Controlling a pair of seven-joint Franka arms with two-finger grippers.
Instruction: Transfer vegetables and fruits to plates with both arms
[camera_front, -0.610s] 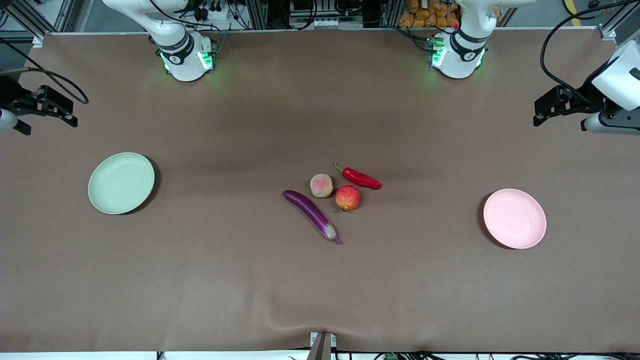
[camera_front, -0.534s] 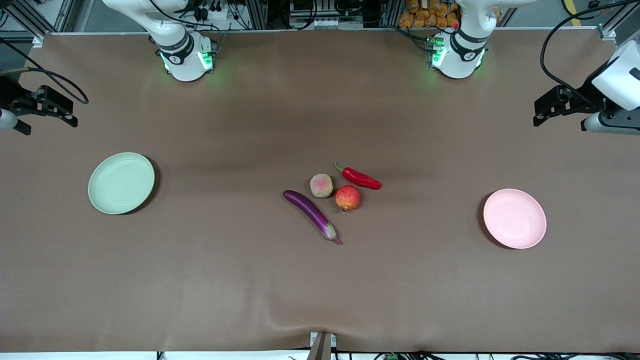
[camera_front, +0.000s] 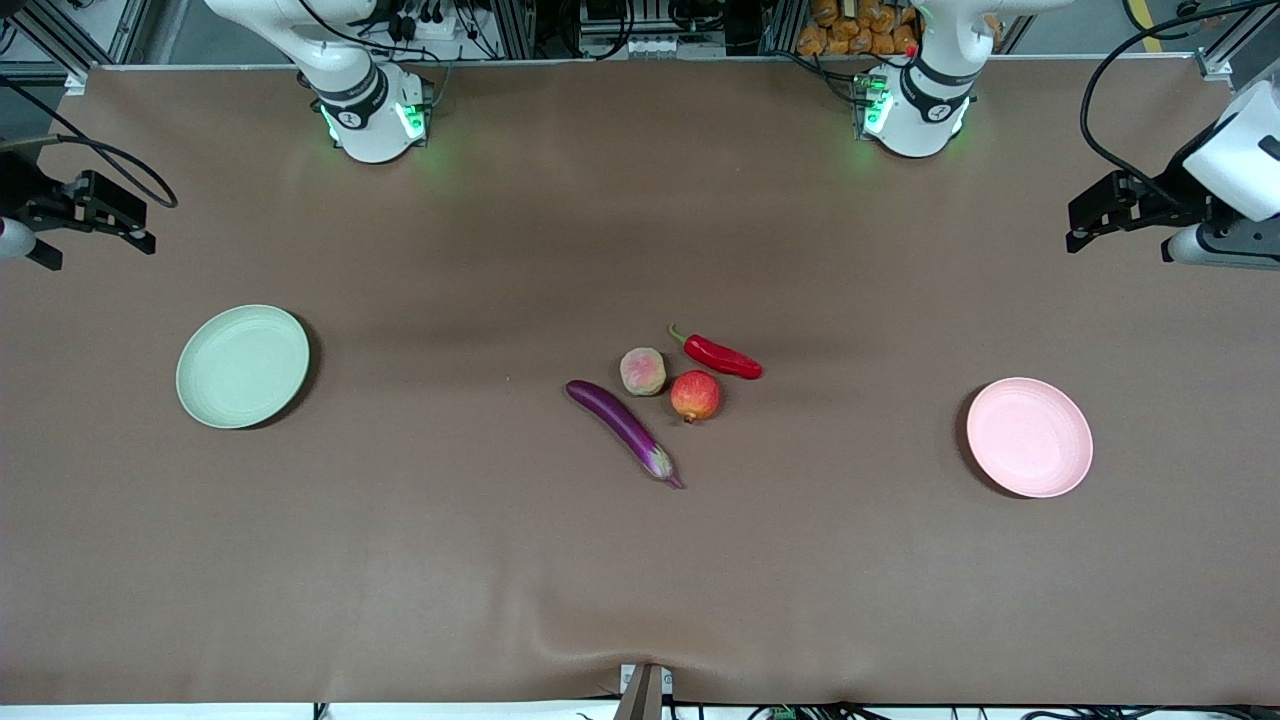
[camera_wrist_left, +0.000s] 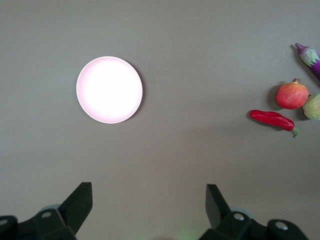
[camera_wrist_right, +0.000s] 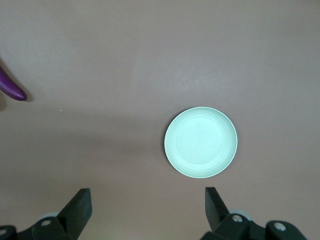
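The front view shows all 4 produce items grouped at the bench (camera_front: 640, 560) centre: eggplant (camera_front: 622, 427), peach (camera_front: 643, 371), pomegranate (camera_front: 696, 396) and chili pepper (camera_front: 722, 355). The peach and pomegranate sit just beside each other; the eggplant lies nearest the front camera. The green plate (camera_front: 243, 366) sits toward the right arm's end, the pink plate (camera_front: 1029, 437) toward the left arm's end; both hold nothing.

The wrist views show the finger spacing. The left pincer (camera_wrist_left: 149, 202) is high over the bench near the pink plate, fingers wide apart, holding nothing. The right pincer (camera_wrist_right: 148, 202) is over the bench near the green plate, likewise spread and holding nothing.
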